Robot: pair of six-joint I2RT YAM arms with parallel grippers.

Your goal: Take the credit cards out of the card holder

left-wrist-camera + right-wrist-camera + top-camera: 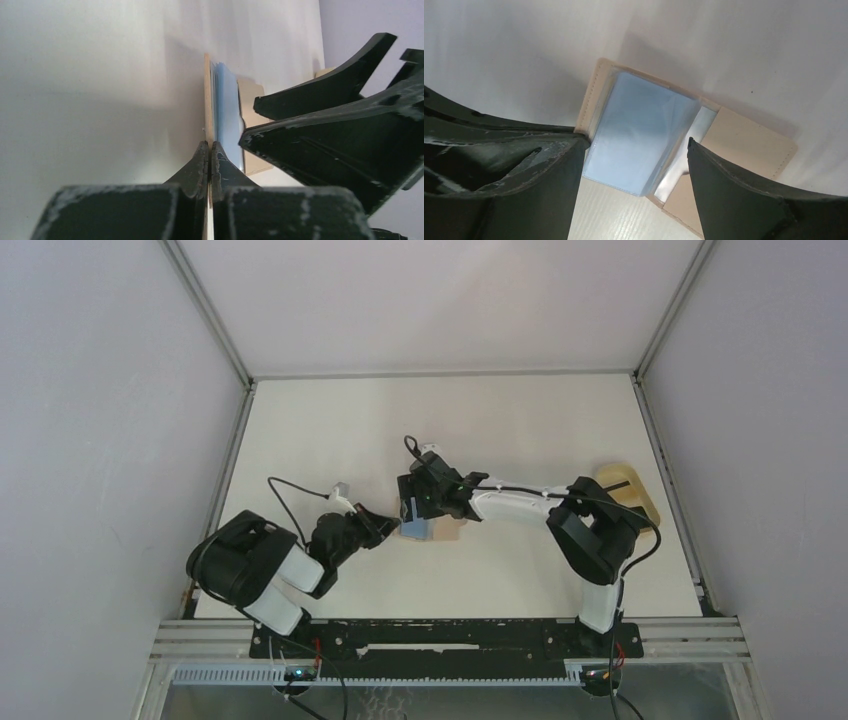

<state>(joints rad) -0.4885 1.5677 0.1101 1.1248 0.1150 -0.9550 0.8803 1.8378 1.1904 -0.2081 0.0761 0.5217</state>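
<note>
Blue card [639, 130] in open holder [749, 145] on table [330, 430], seemingly in clear sleeve [684, 150] | light, stiff, slick; pinch exposed edge, slide out flat | holder soft, needs pinning | left gripper [209, 147] clamped shut on holder flap | right gripper [635, 142] wide open over card, empty

Card holder [749, 142]: tan, matt, leather-like, stitched along the edge. Its inner sleeves [674, 170]: clear plastic, glossy, creased. Light blue card [634, 130]: smooth, faint sheen. Table [514, 45]: white, matt, smooth. Black gripper fingers [744, 200]: hard matt plastic, scuffed whitish.
</note>
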